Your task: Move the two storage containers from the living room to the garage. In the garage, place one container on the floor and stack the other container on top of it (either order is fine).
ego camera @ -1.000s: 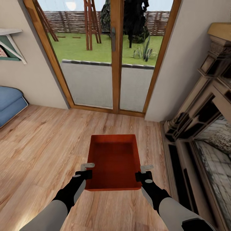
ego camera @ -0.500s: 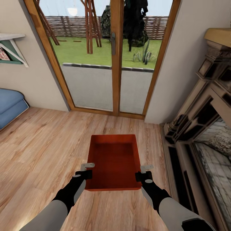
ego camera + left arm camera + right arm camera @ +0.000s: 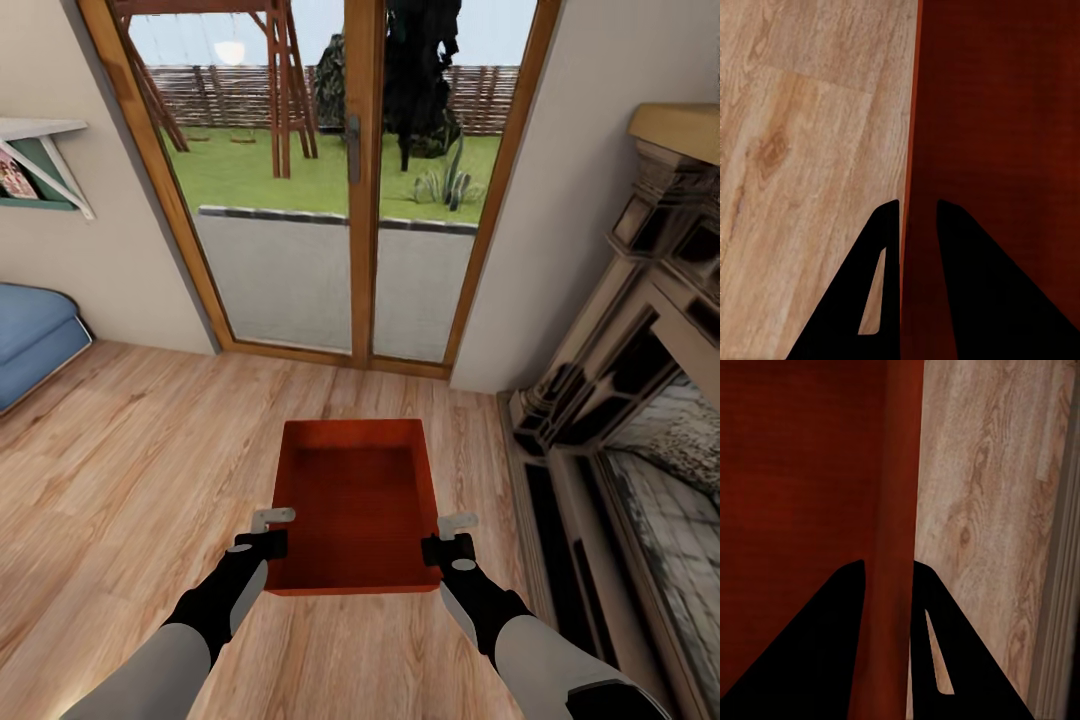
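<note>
I see the storage container [image 3: 355, 500] between my left gripper [image 3: 268, 533] and right gripper [image 3: 447, 539] (each astride a side wall). Glass doors [image 3: 340, 180] stand ahead, fireplace [image 3: 620, 400] beyond the right gripper, sofa [image 3: 35, 335] far past the left.

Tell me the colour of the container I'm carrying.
Plain red-orange, no pattern; the storage container shows best in the head view.

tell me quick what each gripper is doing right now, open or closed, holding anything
Left gripper: closed on the left wall of the storage container.
Right gripper: closed on the right wall of the same container.
</note>
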Robot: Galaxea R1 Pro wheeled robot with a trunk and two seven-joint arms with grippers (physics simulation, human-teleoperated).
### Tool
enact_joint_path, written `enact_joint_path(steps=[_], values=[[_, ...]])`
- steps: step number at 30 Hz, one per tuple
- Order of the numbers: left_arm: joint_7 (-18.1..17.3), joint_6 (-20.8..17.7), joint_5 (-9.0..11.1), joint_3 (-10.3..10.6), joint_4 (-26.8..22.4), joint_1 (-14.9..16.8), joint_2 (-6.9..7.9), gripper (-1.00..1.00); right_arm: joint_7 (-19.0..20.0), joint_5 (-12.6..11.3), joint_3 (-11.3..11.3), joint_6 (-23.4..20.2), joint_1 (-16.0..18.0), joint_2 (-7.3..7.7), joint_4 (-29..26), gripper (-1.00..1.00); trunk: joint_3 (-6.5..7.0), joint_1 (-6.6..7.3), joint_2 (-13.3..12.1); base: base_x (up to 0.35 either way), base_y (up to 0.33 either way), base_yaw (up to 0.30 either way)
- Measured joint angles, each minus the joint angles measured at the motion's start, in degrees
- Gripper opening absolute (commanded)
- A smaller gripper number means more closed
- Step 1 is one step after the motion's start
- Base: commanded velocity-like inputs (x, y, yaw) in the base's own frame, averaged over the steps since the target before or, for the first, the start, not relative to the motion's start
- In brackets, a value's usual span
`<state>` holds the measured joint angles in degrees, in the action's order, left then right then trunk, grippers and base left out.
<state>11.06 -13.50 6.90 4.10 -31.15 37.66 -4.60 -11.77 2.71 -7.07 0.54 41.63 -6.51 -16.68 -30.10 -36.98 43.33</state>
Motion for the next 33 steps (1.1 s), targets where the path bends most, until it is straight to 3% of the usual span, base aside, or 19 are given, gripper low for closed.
enact_joint_path(steps=[33], values=[[0.0, 0.0, -0.1, -0.1, 0.0, 0.0, -0.04, -1.0, 0.0, 0.0, 0.0, 0.0, 0.0, 0.01, 0.0, -1.0, 3.06, 0.0, 0.0, 0.0, 0.0, 0.0]])
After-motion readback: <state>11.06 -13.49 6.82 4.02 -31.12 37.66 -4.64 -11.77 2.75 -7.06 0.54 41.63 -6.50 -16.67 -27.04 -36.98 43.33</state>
